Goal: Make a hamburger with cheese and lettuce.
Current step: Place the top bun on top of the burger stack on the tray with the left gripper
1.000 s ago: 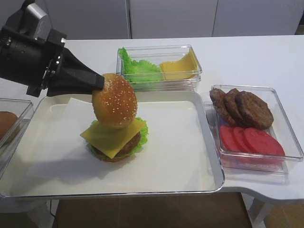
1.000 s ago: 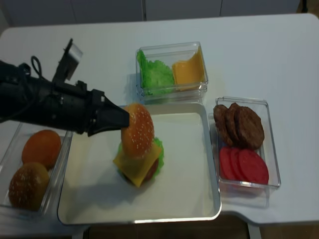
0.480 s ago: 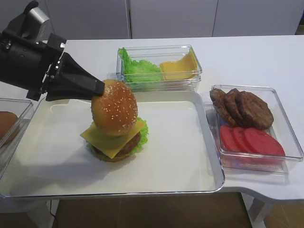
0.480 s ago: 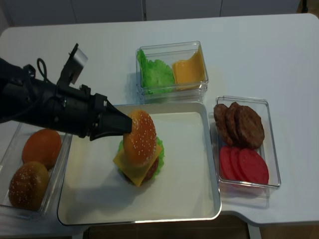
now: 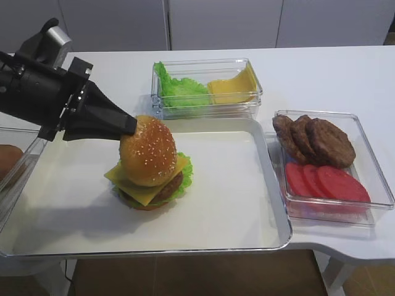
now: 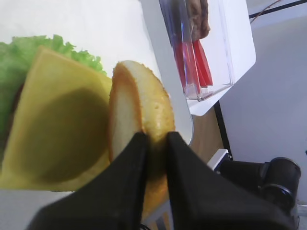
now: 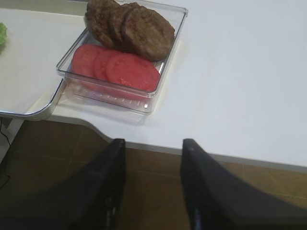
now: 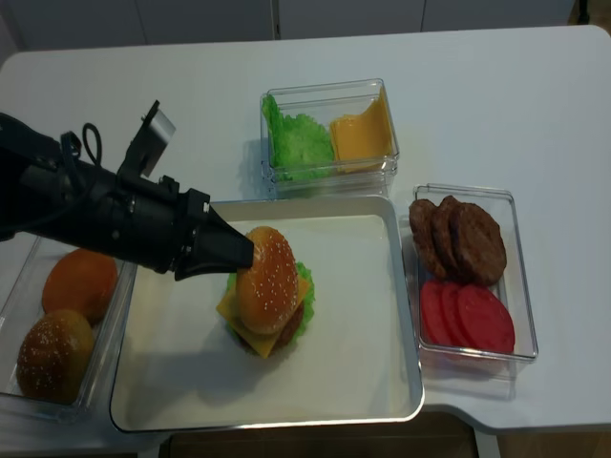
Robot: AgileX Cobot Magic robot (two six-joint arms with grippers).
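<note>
My left gripper (image 5: 127,126) is shut on the rim of a golden sesame-seeded top bun (image 5: 148,151). It holds the bun tilted on the stack, with the lower edge against the cheese (image 5: 128,180). Under the cheese I see the brown patty, the frilly green lettuce (image 5: 186,174) and the bottom bun, all on the white tray (image 5: 234,185). In the left wrist view the fingertips (image 6: 139,143) pinch the bun (image 6: 144,96) beside the cheese (image 6: 53,110) and the lettuce (image 6: 29,48). My right gripper (image 7: 153,143) is open and empty off the table's front edge.
A clear box (image 5: 207,86) behind the tray holds heaped lettuce leaves and orange-yellow cheese slices. A clear box (image 5: 324,160) to the right of the tray holds patties and tomato slices. A box (image 8: 57,324) on the left holds spare buns.
My left gripper has lowered the sesame bun from above the stack down onto the cheese and turned it flatter. The right gripper shows in no earlier frame.
</note>
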